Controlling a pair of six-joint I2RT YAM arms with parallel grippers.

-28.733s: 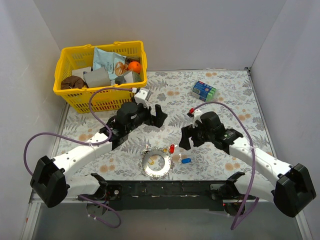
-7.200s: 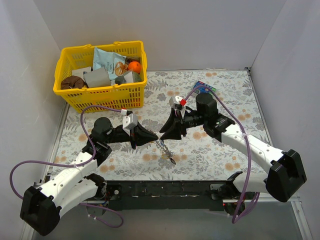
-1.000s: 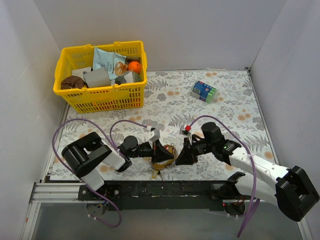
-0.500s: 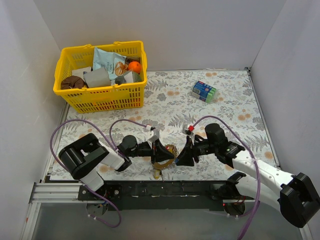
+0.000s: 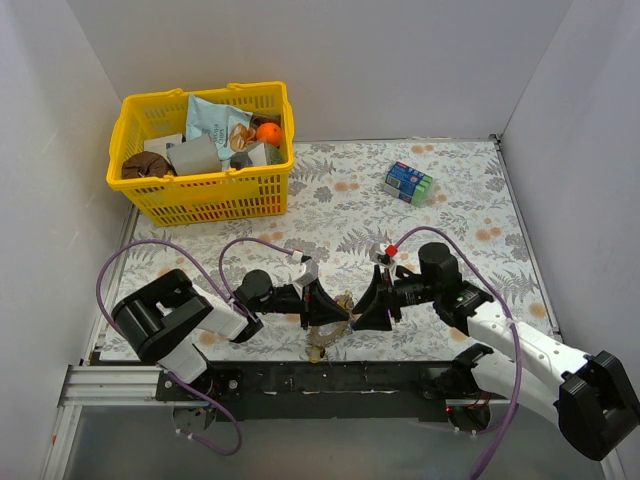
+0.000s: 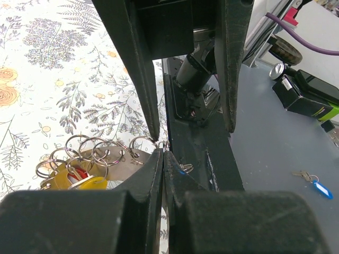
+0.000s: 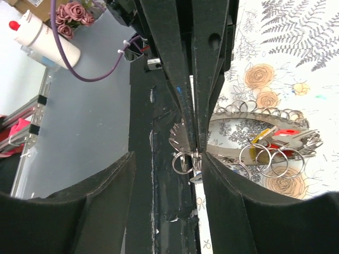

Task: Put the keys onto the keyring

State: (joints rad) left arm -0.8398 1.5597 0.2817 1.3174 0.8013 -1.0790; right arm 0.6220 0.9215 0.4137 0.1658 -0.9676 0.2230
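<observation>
Keyring (image 7: 241,123) pinched at its rim by left gripper (image 6: 162,157); right gripper (image 7: 168,159) half open.

Nearest, black base rail (image 5: 330,378). Just beyond it, at the near edge of the floral table (image 5: 450,210), the left fingers are pressed together on the hoop's ridged rim. Yellow and red keys (image 6: 79,177) sit bunched against the hoop among several small split rings; cannot tell whether they are threaded onto it. Right fingers stand apart on either side of the left tips, facing them, gripping nothing. Farther back, blue-green packet (image 5: 408,182) on the cloth at right. Yellow basket (image 5: 200,200) of oddments in the far left corner.
</observation>
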